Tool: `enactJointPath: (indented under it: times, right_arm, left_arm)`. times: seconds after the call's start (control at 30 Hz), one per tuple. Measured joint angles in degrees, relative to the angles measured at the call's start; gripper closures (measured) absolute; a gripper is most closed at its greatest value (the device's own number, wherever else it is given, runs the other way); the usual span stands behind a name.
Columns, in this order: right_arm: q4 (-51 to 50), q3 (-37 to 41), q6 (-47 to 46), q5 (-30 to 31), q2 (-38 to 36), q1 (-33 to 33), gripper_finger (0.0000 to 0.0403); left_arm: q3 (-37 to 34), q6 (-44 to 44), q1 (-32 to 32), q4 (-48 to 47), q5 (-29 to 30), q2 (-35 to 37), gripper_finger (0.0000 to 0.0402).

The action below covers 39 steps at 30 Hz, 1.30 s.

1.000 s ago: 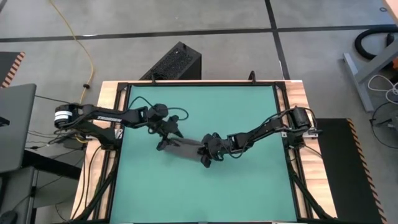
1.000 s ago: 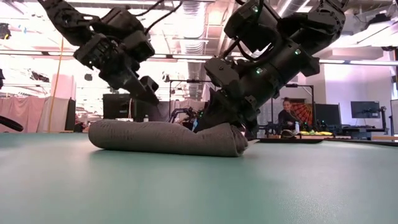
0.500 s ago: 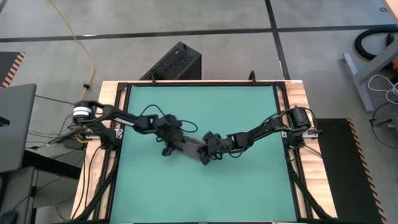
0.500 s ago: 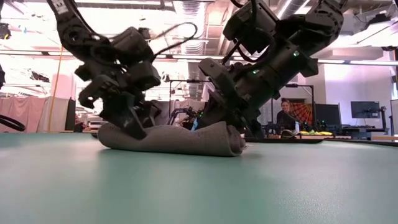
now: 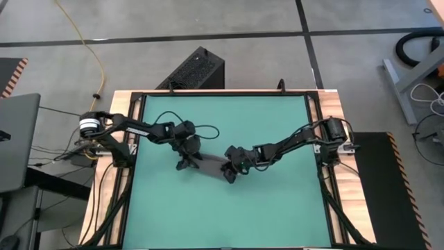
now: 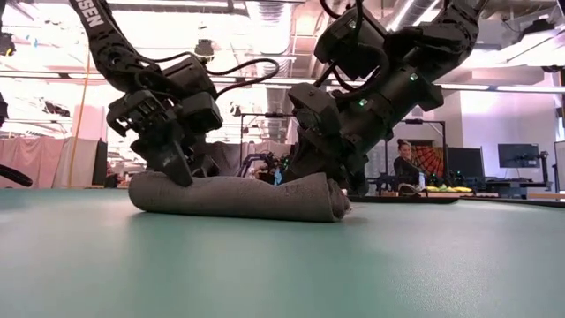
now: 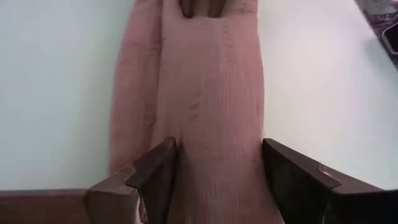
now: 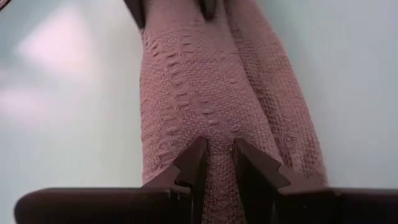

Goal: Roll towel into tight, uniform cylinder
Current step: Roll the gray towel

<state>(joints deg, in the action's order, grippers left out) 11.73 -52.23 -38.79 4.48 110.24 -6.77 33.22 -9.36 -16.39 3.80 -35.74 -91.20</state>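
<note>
The dark grey towel [image 5: 208, 167] lies rolled up as a long roll on the green table [image 5: 229, 215], near its middle; it also shows in the low view [image 6: 238, 196]. My left gripper [image 5: 186, 161] is down on the roll's left end [image 6: 150, 187], its fingers on either side of the roll. My right gripper [image 5: 231, 170] is shut on the roll's right end [image 6: 331, 199]. The white tag does not show. My left gripper [image 7: 217, 168] has the roll's left end [image 7: 214, 143] between its two fingers, one on each long side. The fingers come from above, slanting down, and lie across the roll. The roll rests on the table. My right gripper [image 8: 221, 165] pinches a narrow ridge of cloth on top of the roll's right end [image 8: 217, 134] between its two nearly closed fingers. The fingers come from above, slanting from the table's right. The roll rests on the table.
A black box [image 5: 194, 69] stands on the floor beyond the table's far edge. A laptop [image 5: 14, 139] sits left of the table. A person [image 6: 408, 163] shows far behind in the room. Bare green surface lies near and far of the roll.
My left gripper has come down from above and behind the roll onto its left end, and now stands astride it. The roll's left end has shifted a little. My right gripper has stayed on the right end.
</note>
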Motion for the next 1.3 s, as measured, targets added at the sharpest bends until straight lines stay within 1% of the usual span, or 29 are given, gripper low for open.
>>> enactJointPath:
  times: [0.2, 0.3, 0.43, 0.5, 0.53, 0.63, 0.73, 0.83, 0.97, 1.1, 1.2, 1.3]
  right_arm:
    - [-0.1, 0.1, -0.2, -4.0, 0.0, 2.1, 0.0296]
    - [-0.1, 0.1, -1.1, -4.7, 0.0, 2.2, 0.0296]
    - [-0.1, 0.1, -2.2, -5.1, 0.0, 2.5, 0.0296]
    - [0.0, 0.1, -3.1, -5.3, 0.0, 2.8, 0.0296]
    - [0.1, 0.1, -3.2, -5.3, 0.0, 2.8, 0.0296]
    - [0.3, 0.1, -3.2, -5.6, 0.0, 2.8, 0.0296]
    - [0.5, 0.1, -3.2, -5.7, 0.0, 2.8, 0.0296]
    - [0.5, 0.1, -3.2, -6.0, 0.0, 2.8, 0.0296]
    - [0.7, 0.2, -3.0, -6.1, 0.0, 2.8, 0.0296]
    - [1.0, 0.2, -2.8, -6.1, 0.0, 2.8, 0.0296]
    - [1.0, 0.2, -2.8, -6.1, 0.0, 2.8, 0.0296]
    - [1.1, 0.2, -2.7, -6.1, 0.0, 2.8, 0.0296]
  left_arm:
    - [2.9, -2.5, -2.4, -7.0, 3.8, 7.0, 0.0182]
    - [3.6, -4.4, -2.3, -7.3, 6.1, 10.9, 0.0182]
    - [3.6, -6.4, -0.1, -6.4, 6.0, 13.6, 0.0182]
    - [3.6, -8.2, 2.3, -6.2, 5.9, 13.3, 0.0182]
    - [3.6, -9.1, 3.6, -6.0, 7.0, 12.8, 0.0182]
    - [3.6, -10.1, 7.6, -4.3, 13.3, 10.3, 0.0182]
    - [3.6, -9.2, 10.2, -0.5, 20.0, 7.9, 0.0182]
    - [3.6, -8.9, 10.9, 1.8, 22.8, 7.1, 0.0182]
    - [3.6, -7.4, 9.1, 3.2, 21.9, 6.9, 0.0182]
    - [3.6, -6.5, 6.2, 2.0, 18.2, 6.1, 0.0182]
    - [3.7, -6.0, 4.8, 2.5, 13.6, 4.1, 0.0182]
    - [3.7, -5.8, 4.8, 5.5, 12.3, 0.6, 0.0182]
